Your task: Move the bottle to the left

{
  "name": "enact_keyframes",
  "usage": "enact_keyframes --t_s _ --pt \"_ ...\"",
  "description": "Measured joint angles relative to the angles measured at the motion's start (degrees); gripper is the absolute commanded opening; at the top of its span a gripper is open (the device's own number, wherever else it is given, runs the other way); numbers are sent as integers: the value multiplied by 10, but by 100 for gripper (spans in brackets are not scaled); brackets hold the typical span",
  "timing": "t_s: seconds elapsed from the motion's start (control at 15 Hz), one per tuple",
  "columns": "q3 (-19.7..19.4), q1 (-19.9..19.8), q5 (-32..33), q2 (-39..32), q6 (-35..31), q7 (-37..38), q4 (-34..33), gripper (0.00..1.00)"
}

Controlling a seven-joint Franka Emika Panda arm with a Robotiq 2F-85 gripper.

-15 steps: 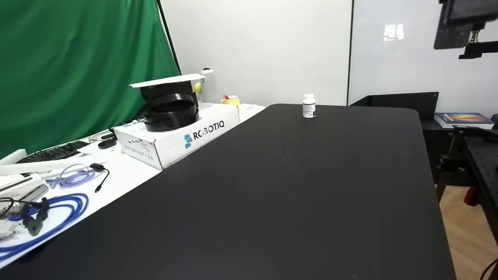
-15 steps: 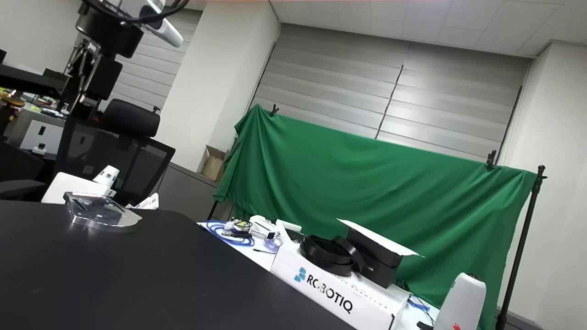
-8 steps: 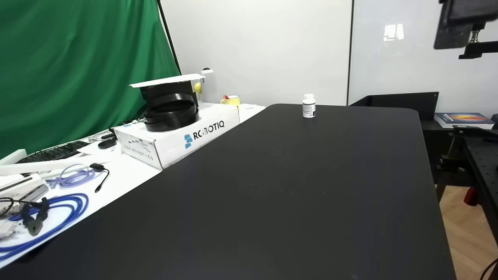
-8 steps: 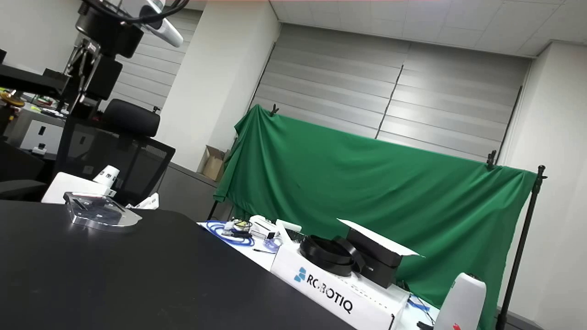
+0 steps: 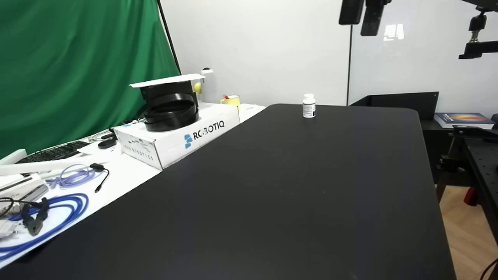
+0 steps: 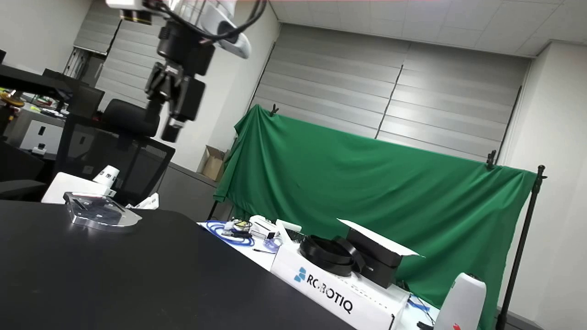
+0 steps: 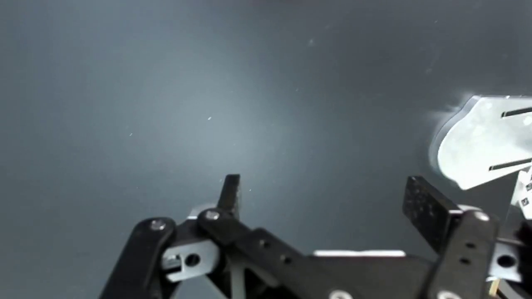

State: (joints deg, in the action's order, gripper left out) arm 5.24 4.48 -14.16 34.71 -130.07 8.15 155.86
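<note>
High above the black table (image 5: 303, 175) hangs the black two-fingered gripper (image 7: 323, 189), jaws spread wide, dark tabletop showing between the fingers in the wrist view. And there, well apart from it, stands the small white plastic bottle (image 5: 309, 105), upright, white-capped, pale-labelled, near the table's far edge in an exterior view.

What about the traffic around? In both exterior views a long white cardboard box (image 5: 175, 144) lettered ROBOTIQ sits just beside the table's edge, up on a white worktop (image 5: 124, 175), loaded with stacked black rings (image 5: 173, 123) and a black box (image 6: 376, 266) with a white panel on top. A yellow mug (image 5: 233, 102) peeks out past the far end; coiled blue cable (image 5: 86, 205) sprawls at the near end. A green cloth curtain (image 5: 78, 58) hangs behind.

Now the tabletop itself: a clear plastic plate (image 6: 103, 214) with a rounded end lies flat near an edge in an exterior view, and the wrist view has it to the right of the fingers, apart from them. Whether it stands between gripper and bottle, the views do not settle. Past that edge, a black mesh chair (image 6: 114, 149); and beyond the table, in an exterior view, a blue-covered book (image 5: 465, 118) lies flat.
</note>
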Motion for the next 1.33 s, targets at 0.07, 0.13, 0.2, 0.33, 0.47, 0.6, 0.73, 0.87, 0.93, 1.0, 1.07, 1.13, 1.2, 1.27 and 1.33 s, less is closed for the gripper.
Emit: enact_keyframes --t_s 0.07,0.13,0.2,0.33,0.47,0.6,0.73,0.87,0.93,1.0,1.07,1.13,1.2,1.27,1.33 --pt "-19 -17 12 -17 -7 -20 -16 100" --pt "-38 -32 21 -39 -13 -40 -35 100" --pt "-55 -43 27 -61 -19 -59 -57 100" --pt "-86 -58 29 -114 -22 -89 -107 100" --pt "-108 -68 29 -167 -22 -105 -159 100" --pt "-122 -79 30 -219 -21 -111 -212 100" --pt "-132 -92 30 -262 -19 -113 -259 100" --pt "-141 -107 32 -298 -15 -114 -304 100" --pt "-147 -115 34 -312 -13 -114 -324 100" --pt "-153 -123 38 -326 -8 -114 -344 100" --pt "-158 -132 41 -337 -5 -114 -362 100" --pt "-166 -142 42 -348 -3 -114 -381 100" --pt "-173 -152 42 -358 0 -115 -397 100" --pt "-180 -161 42 -367 2 -116 -414 100" --pt "-187 -172 42 -378 4 -118 -431 100"
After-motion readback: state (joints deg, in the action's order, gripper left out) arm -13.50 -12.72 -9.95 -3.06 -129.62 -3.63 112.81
